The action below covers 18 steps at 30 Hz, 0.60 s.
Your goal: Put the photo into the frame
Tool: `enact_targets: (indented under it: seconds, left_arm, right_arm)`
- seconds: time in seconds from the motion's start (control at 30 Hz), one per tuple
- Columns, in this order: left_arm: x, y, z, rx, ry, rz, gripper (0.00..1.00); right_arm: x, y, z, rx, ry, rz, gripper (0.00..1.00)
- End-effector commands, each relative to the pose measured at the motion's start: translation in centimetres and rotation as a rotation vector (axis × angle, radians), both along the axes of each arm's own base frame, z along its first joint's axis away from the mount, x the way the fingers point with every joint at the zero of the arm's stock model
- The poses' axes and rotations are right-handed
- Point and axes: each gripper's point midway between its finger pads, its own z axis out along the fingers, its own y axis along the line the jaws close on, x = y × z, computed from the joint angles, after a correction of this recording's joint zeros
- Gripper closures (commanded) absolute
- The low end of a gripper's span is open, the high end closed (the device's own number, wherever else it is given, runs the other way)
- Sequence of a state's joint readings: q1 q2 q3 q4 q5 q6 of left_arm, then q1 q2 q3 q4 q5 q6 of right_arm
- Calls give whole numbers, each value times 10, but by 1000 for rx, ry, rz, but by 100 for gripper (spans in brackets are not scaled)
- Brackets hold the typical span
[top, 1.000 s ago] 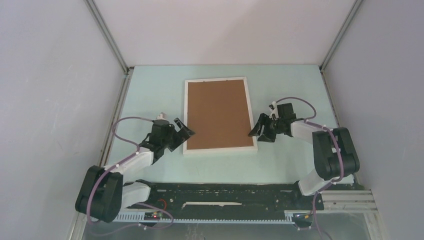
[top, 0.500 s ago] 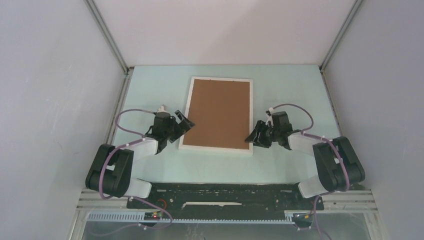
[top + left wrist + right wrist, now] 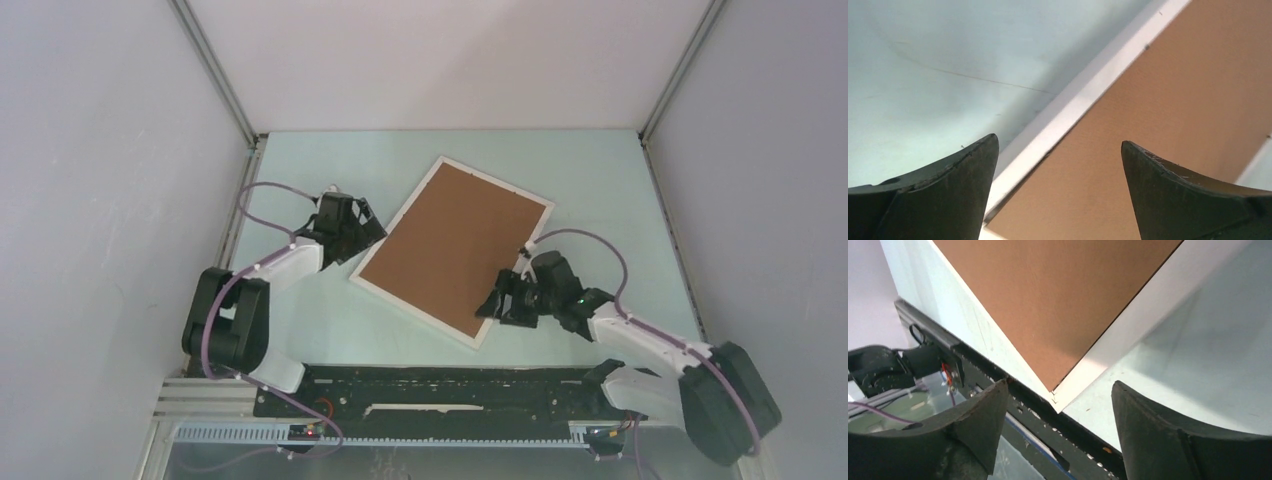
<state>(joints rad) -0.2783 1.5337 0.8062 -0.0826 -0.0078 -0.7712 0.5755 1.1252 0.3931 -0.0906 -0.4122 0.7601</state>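
Frame [image 3: 1143, 315] lies face down, askew on the pale green table [image 3: 600, 170], brown backing board [image 3: 455, 245] uppermost, grey walls [image 3: 100, 200] around. Left gripper [image 3: 1058, 144] spread wide, empty, over its left edge. Right gripper [image 3: 1059, 385] likewise wide, empty, at the near corner.

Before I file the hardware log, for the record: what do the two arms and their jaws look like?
Both the left arm and right arm have white links joined by bulky black joint housings. A thin purple cable loops along each. The jaws are matte black wedges tapering to blunt tips, faintly scratched in the left wrist view.
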Motion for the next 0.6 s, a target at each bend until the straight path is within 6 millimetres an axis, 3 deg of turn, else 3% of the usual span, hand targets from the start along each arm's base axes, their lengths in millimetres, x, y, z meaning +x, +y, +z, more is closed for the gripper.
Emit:
enact_targets:
  seconds: [0.0, 0.07, 0.13, 0.2, 0.3, 0.4, 0.5, 0.57]
  left_arm:
    - [-14, 59, 35, 225, 11, 150, 0]
    - [-27, 65, 40, 204, 10, 172, 0]
    - [-44, 61, 40, 161, 19, 148, 0]
    - [-63, 43, 43, 47, 16, 94, 0]
    - [-93, 6, 38, -143, 15, -16, 0]
    - [-115, -9, 34, -178, -7, -80, 0]
    - [-131, -17, 27, -217, 6, -95, 0]
    - [-141, -27, 20, -237, 23, -121, 0]
  right_arm:
    - [44, -48, 33, -186, -188, -117, 14]
    - [69, -71, 52, -224, -263, -200, 10]
    - [107, -88, 78, -212, -341, -283, 8]
    - [153, -97, 110, -205, -443, -343, 7]
    - [224, -96, 143, -168, -556, -349, 6]
    - [298, -98, 153, -141, -555, -340, 6]
    - [356, -89, 135, -71, -438, -261, 10]
    - [383, -81, 120, -42, -366, -213, 13]
